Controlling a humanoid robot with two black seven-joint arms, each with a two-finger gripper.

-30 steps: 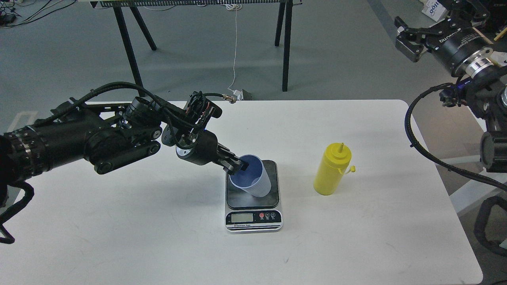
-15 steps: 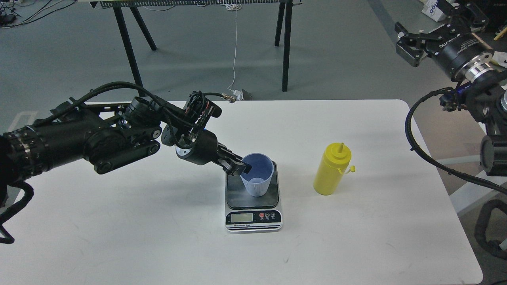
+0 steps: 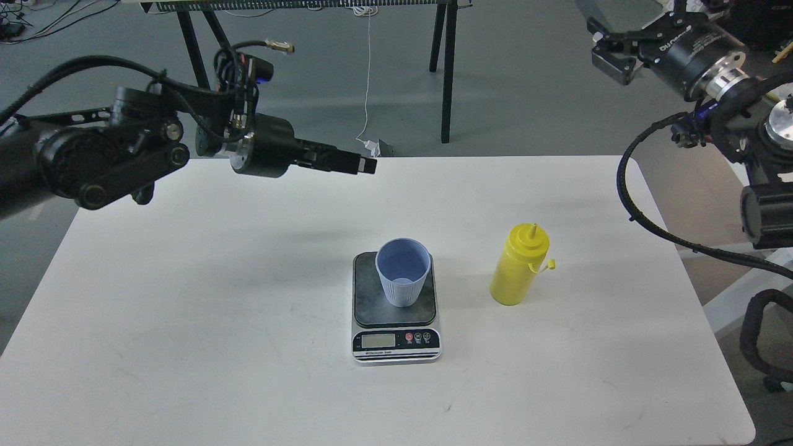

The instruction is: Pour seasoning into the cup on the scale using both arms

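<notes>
The light blue-grey cup (image 3: 403, 280) stands upright and empty on the dark plate of the scale (image 3: 396, 340) at the table's middle. The yellow seasoning bottle (image 3: 519, 267) stands upright on the table to the right of the scale, its small cap hanging at its side. My left gripper (image 3: 365, 165) is raised above the table's far edge, up and left of the cup, holding nothing; it is seen side-on, so its fingers cannot be told apart. My right gripper (image 3: 604, 48) is high at the upper right, beyond the table, open and empty.
The white table (image 3: 186, 322) carries only the scale, cup and bottle. A black-legged stand (image 3: 447, 74) and a hanging white cable (image 3: 368, 74) are behind the table on the grey floor. My right arm's black cables (image 3: 644, 210) loop past the table's right edge.
My left gripper has let go of the cup's rim and lifted up and back to the left. The cup went from tilted to upright on the scale. My right gripper shifted slightly left.
</notes>
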